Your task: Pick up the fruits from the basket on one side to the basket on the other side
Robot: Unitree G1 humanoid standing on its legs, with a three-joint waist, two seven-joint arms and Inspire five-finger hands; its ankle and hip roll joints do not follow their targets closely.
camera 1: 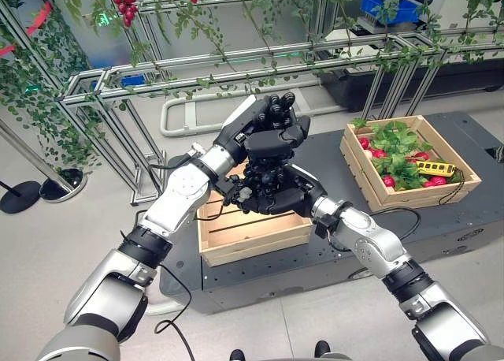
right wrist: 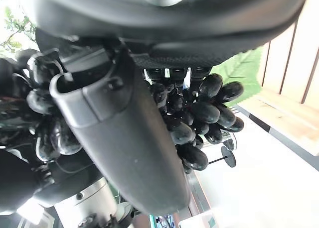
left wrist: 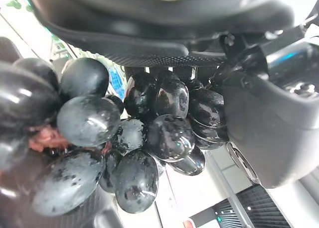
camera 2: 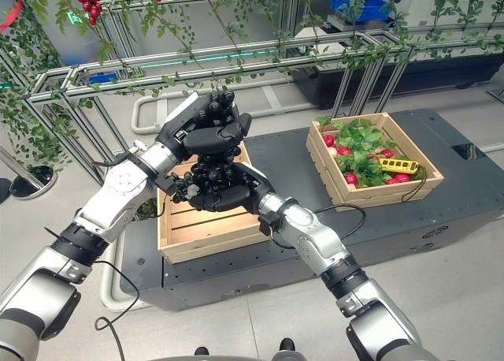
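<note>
- Left wrist view: dark grapes [left wrist: 149,153] bunched right against left robot hand [left wrist: 269,118], fingers curled round them.
- Right wrist view: right robot hand [right wrist: 124,138] open beside another part of the bunch.
- Eye views: left hand clasped on grapes, right hand open beside them, above empty wooden crate [camera 1: 252,231] on bench [camera 1: 441,219]; full crate [camera 1: 409,160] well off beyond right robot hand.

Open platform [camera 1: 331,160] lies to the right of the hands [camera 1: 272,160], up to the filled crate [camera 1: 409,160]; a metal frame [camera 1: 236,69] bars the space beyond them.
</note>
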